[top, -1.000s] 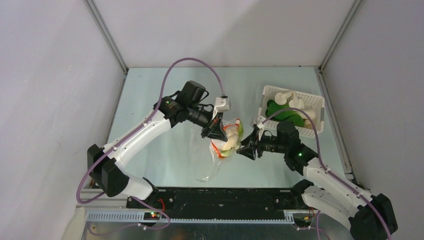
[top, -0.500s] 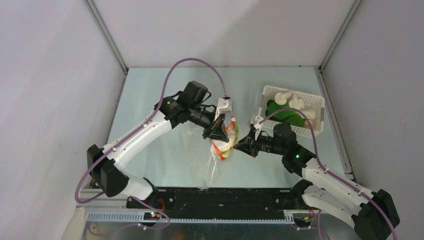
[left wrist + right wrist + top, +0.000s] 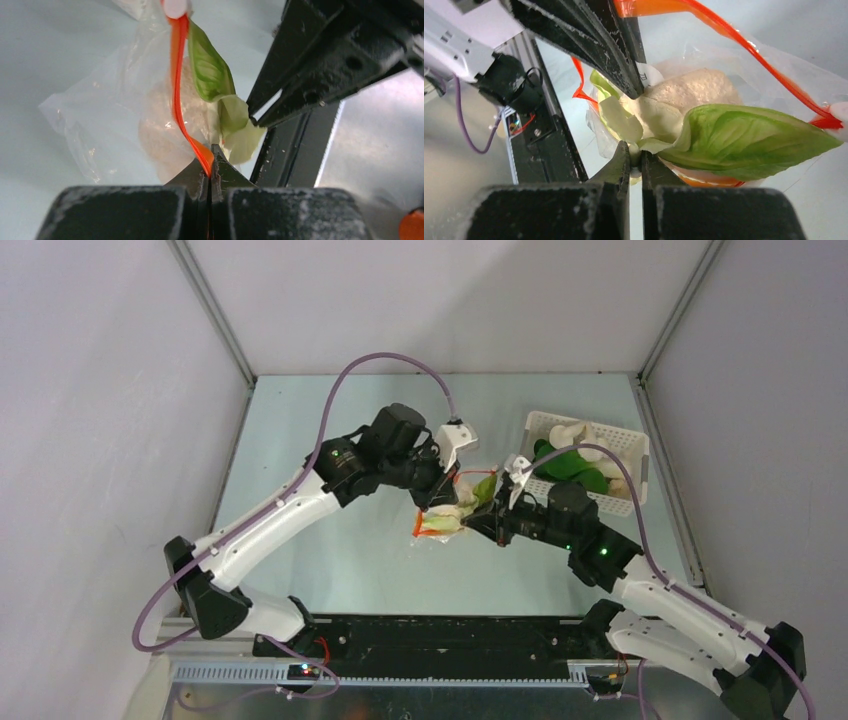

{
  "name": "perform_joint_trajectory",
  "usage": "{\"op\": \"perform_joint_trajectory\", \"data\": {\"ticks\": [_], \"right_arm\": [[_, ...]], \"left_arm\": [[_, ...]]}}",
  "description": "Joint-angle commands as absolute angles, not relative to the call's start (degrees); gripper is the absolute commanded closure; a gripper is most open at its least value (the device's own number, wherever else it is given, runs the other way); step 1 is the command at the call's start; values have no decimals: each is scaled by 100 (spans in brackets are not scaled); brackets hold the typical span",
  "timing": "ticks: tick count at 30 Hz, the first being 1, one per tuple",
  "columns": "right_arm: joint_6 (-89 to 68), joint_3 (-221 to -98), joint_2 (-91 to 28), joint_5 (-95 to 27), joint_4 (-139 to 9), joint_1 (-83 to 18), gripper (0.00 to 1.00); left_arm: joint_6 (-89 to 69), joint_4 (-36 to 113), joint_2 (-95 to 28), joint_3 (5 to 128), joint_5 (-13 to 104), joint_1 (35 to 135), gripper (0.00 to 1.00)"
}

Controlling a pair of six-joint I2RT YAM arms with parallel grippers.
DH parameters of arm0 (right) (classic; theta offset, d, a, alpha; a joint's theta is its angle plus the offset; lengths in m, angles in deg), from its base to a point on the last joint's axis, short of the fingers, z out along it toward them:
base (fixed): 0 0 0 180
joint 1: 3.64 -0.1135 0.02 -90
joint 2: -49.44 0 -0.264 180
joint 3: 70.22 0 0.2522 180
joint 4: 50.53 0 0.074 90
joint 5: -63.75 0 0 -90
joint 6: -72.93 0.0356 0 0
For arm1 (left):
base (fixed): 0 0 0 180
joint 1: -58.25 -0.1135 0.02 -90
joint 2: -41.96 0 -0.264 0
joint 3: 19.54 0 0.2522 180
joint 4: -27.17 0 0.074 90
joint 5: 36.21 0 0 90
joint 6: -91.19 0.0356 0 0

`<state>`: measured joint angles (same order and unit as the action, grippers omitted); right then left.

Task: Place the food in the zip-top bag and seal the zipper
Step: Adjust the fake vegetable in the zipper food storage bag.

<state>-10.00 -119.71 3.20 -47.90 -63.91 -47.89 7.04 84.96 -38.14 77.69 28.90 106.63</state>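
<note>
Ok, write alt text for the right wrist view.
The right claw grips a green leafy piece by its stem at the mouth of the clear bag, beside a cream garlic-like piece; the orange-red zipper runs above. The left claw enters from above.

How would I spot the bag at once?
Over the pale table, look between the left gripper and right gripper, left of the white basket. The bag is the crumpled clear plastic there, food inside; only it is see-through, with an orange-red strip along its mouth.
</note>
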Motion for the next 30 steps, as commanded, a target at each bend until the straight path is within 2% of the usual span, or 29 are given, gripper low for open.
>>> {"op": "perform_joint_trajectory", "data": {"ticks": [1, 4, 11, 21, 30], "right_arm": [[-534, -12572, -51, -3614, -6317, -5138, 100], [153, -12615, -360, -2377, -5908, -5285, 100], [612, -12614, -740, -1200, -4624, -5617, 100], [369, -12463, -1084, -1889, -3910, -6023, 100], [641, -12534, -2024, -684, -4052, -6160, 100]], "left_arm": [[175, 8532, -3851, 8298, 4032, 10894, 100], [206, 8628, -3995, 8394, 4286, 11103, 100], [262, 8676, -4146, 8447, 4149, 11354, 100], [65, 8482, -3921, 8304, 4471, 11445, 100], [-596, 8125, -3559, 8103, 4208, 11443, 100]]}}
